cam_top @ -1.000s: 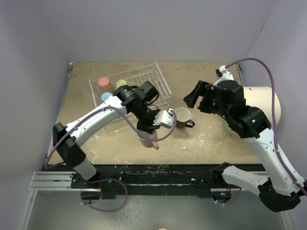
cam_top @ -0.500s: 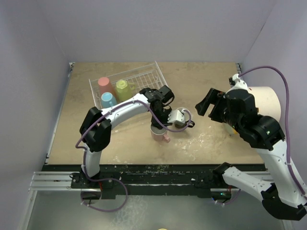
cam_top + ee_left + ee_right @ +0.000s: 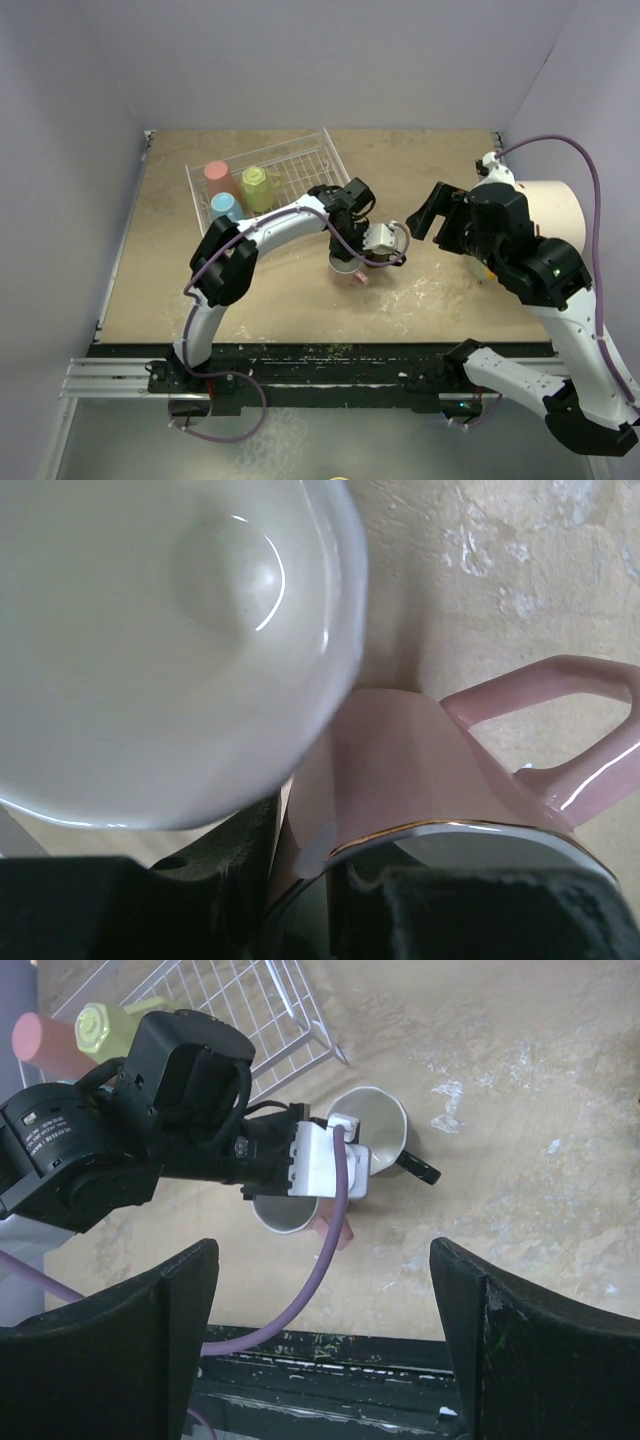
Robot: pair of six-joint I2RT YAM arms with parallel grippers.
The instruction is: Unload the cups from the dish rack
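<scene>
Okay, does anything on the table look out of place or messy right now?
The dish rack sits skewed on the table, and whitish patches mark the surface by the black mug. The pink mug in the left pincer looks intact; nothing spilled.

The pink mug [image 3: 400,765] is light pink with a thin gold line at its rim. The black mug [image 3: 375,1125] beside it is pale cream inside, and its handle is black. The white wire dish rack [image 3: 312,163] holds a coral-red mug [image 3: 217,176], a yellow-green mug [image 3: 257,186] and a light blue mug [image 3: 225,207]. The worktop [image 3: 425,150] is tan, mottled with whitish scuffs.
</scene>
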